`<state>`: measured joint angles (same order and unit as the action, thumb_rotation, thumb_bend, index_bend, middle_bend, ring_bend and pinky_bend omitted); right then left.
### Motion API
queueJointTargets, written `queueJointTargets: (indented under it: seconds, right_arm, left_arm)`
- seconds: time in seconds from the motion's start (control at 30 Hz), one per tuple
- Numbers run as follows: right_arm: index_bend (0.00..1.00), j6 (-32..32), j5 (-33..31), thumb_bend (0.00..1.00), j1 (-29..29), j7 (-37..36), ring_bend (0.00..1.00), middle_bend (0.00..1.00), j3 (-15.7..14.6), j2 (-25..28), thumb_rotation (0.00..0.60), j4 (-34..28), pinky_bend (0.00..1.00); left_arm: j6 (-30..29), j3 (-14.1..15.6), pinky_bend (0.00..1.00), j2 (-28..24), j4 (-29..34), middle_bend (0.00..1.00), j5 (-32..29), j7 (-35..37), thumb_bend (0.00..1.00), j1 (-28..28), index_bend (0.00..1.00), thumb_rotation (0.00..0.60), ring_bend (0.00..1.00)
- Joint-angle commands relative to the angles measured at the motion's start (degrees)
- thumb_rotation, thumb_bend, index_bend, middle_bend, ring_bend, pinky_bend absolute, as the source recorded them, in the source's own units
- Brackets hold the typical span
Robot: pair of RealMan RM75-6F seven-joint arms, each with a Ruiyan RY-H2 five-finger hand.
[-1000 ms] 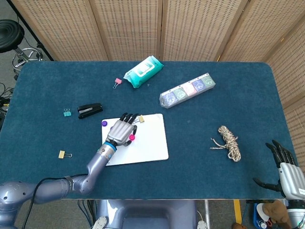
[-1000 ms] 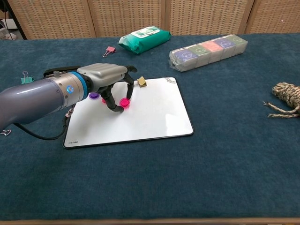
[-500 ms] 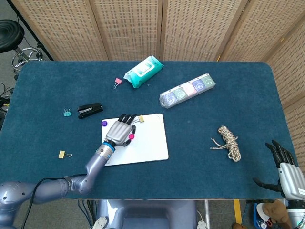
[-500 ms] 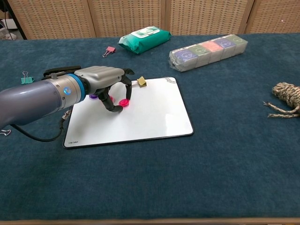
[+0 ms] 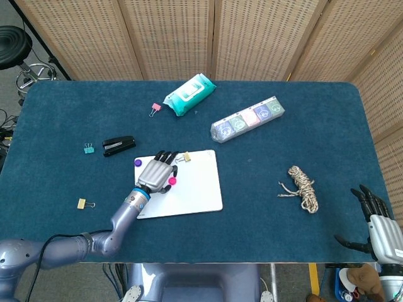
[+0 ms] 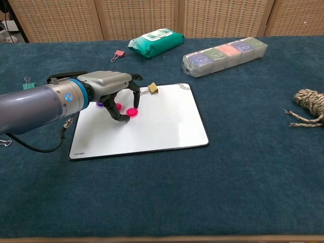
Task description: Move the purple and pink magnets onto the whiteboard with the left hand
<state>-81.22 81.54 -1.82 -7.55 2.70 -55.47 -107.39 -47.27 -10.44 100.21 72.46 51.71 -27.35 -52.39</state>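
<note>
The white whiteboard point(image 5: 195, 189) point(image 6: 162, 121) lies on the blue table. A pink magnet point(image 5: 172, 181) point(image 6: 132, 112) lies flat on the board's upper left part. My left hand point(image 5: 155, 173) point(image 6: 109, 88) arches over it, fingers curled down and apart, the fingertips point(image 6: 136, 103) on either side of the magnet and nothing pinched. The purple magnet point(image 5: 137, 162) point(image 6: 100, 104) sits at the board's top-left corner, half hidden behind the hand in the chest view. My right hand point(image 5: 380, 228) hangs off the table's lower right with its fingers spread, empty.
A tan binder clip point(image 5: 186, 156) point(image 6: 152, 88) rests at the board's top edge by the fingers. A black stapler point(image 5: 118, 146), teal clip point(image 5: 88, 148), pink clip point(image 6: 118, 54), wipes pack point(image 6: 155, 42), a box row point(image 6: 225, 55) and a rope bundle point(image 6: 310, 106) lie around.
The left hand has drawn back a little to the left and eased off the pink magnet, which now lies flat on the board. The right hand has not moved.
</note>
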Motion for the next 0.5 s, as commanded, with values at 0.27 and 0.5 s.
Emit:
queueJointTargets:
  seconds: [0.27, 0.5]
  right_arm:
    - [0.09, 0.0, -0.1, 0.0, 0.0, -0.1, 0.0, 0.0, 0.0, 0.1, 0.6, -0.1, 0.0]
    - [0.09, -0.1, 0.1, 0.0, 0.1, -0.2, 0.0, 0.0, 0.0, 0.1, 0.6, -0.1, 0.0]
  left_arm:
    - [0.3, -0.1, 0.0, -1.3, 1.7, 0.0, -0.1, 1.0, 0.26, 0.0, 0.38, 0.6, 0.0]
    - [-1.5, -0.4, 0.0, -4.6, 5.6, 0.0, 1.6, 2.1, 0.26, 0.7, 0.32, 0.6, 0.0]
